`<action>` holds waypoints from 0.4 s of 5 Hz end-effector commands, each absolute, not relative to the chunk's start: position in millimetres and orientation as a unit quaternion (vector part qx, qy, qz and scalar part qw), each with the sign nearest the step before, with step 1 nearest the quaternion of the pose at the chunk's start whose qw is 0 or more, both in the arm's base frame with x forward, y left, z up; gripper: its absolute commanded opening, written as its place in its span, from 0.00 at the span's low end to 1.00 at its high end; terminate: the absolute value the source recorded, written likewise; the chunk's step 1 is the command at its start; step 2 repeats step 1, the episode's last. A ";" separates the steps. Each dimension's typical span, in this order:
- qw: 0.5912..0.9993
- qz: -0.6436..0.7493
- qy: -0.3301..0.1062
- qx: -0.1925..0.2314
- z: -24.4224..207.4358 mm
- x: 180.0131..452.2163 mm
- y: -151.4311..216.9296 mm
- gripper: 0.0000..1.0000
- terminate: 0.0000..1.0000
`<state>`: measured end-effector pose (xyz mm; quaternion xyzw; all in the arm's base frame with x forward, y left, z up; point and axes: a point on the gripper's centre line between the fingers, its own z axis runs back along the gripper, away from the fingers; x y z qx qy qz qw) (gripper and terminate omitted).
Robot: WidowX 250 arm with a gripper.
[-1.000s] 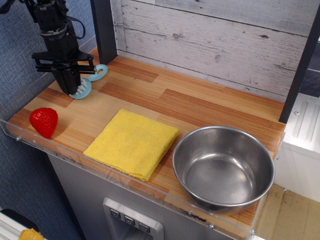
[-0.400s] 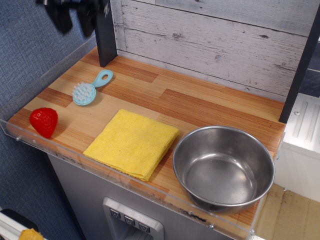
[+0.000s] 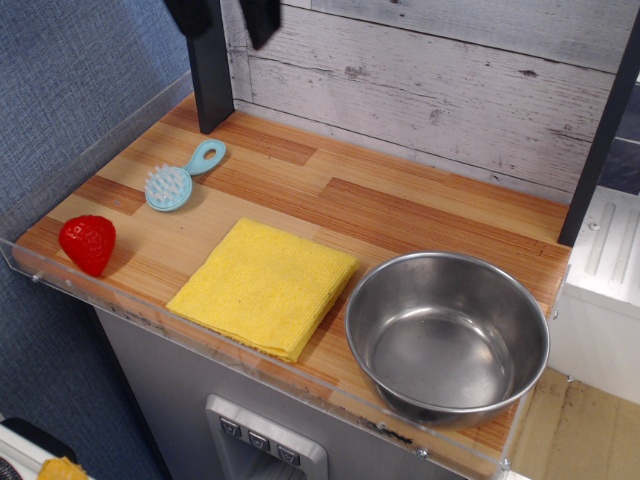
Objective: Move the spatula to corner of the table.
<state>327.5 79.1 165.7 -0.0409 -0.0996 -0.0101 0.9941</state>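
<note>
The light-blue spatula (image 3: 178, 180) lies flat on the wood-plank table (image 3: 400, 205) near its back left corner. Its round head with white nubs points to the front left and its handle with the hole points to the back right. My gripper (image 3: 225, 30) is high above the table at the top edge of the view, well above and behind the spatula. Only its two dark fingertips (image 3: 188, 14) show, blurred and set wide apart with nothing between them.
A red strawberry (image 3: 88, 243) sits at the front left corner. A folded yellow cloth (image 3: 265, 285) lies at the front middle, with a steel bowl (image 3: 447, 335) to its right. A dark post (image 3: 211, 75) stands at the back left. A clear rim (image 3: 120, 305) edges the front.
My gripper has let go of the spatula, risen from the table and moved right along the top edge. The spatula now lies free where it was set down.
</note>
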 end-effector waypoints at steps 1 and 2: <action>0.994 -0.044 -0.088 -0.048 174.5 312.8 80.4 1.00 1.00; 0.994 -0.044 -0.088 -0.048 174.5 312.8 80.4 1.00 1.00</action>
